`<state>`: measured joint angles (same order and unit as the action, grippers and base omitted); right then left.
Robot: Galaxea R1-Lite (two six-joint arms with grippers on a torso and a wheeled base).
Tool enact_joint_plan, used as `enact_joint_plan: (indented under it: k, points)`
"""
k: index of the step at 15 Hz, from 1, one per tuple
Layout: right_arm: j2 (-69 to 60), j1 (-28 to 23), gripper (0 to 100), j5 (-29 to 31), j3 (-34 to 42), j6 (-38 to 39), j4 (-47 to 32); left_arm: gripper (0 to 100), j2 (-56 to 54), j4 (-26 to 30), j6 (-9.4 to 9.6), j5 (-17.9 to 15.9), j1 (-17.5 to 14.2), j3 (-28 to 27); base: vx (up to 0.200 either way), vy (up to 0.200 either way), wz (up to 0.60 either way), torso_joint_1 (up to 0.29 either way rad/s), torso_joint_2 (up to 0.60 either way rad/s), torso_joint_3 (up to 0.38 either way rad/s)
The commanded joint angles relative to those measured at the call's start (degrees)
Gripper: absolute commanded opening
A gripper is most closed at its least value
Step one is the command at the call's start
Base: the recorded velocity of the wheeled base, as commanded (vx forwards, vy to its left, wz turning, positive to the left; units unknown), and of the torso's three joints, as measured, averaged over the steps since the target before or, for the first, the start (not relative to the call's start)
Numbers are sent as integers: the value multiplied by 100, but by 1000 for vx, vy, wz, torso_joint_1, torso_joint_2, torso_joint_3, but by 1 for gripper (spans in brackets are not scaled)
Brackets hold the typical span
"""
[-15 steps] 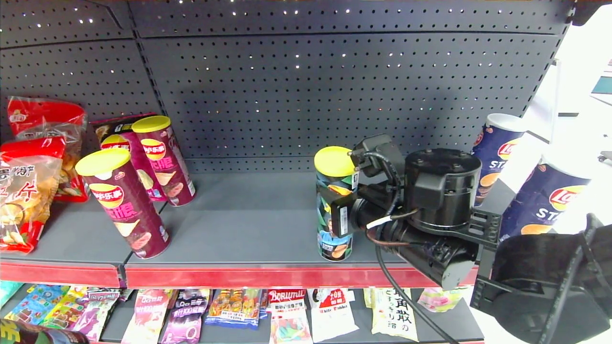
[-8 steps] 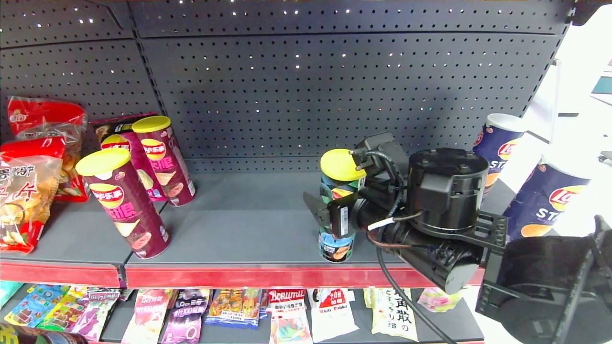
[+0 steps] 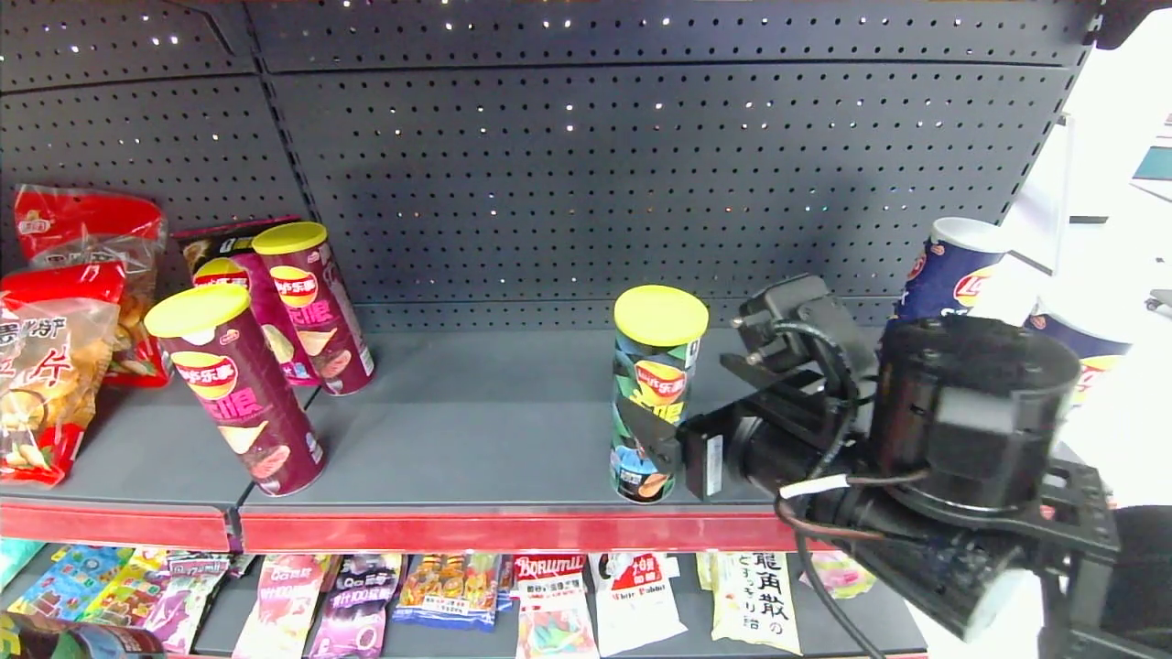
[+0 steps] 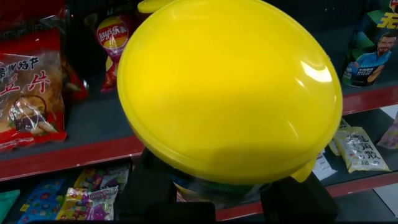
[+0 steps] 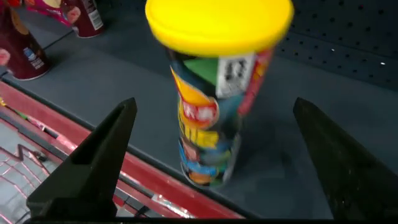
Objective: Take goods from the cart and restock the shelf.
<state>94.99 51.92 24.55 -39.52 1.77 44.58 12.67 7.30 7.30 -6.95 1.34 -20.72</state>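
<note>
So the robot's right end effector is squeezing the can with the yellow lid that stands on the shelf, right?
Not quite. The right end effector is open, not squeezing. The right wrist view shows its fingers spread wide, with a gap on each side of the can. The can does have a yellow lid and stands on the shelf.

Wide gap on shelf (image 3: 476, 430) between maroon cans (image 3: 240, 403) and green can (image 3: 655, 403) — blue cans (image 3: 943, 270) block right end.

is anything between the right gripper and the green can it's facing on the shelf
Nothing visible. The right gripper is open, and the green can stands upright on the shelf straight ahead of it, with only bare shelf between them.
</note>
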Motion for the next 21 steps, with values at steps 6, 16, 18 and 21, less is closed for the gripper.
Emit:
enact_joint_plan:
  k: [6, 16, 18, 21]
  points:
    - [-2731, -86, 100, 23, 1931, -440, -108, 0, 491, -18, -1, -123, 7, -239, 0, 0, 0, 0, 0, 0]
    - [-6704, -2028, 100, -47, 2317, -660, -4194, 0, 1054, -1, 377, 721, -20, -635, 0, 0, 0, 0, 0, 0]
    - [-6722, -3654, 100, -91, 2353, -353, -4608, 0, 1309, -1, 597, 616, 7, -652, 0, 0, 0, 0, 0, 0]
    - [-7152, -4753, 100, -126, 2818, -282, -4643, 0, 1432, -18, 606, 607, 15, -635, 0, 0, 0, 0, 0, 0]
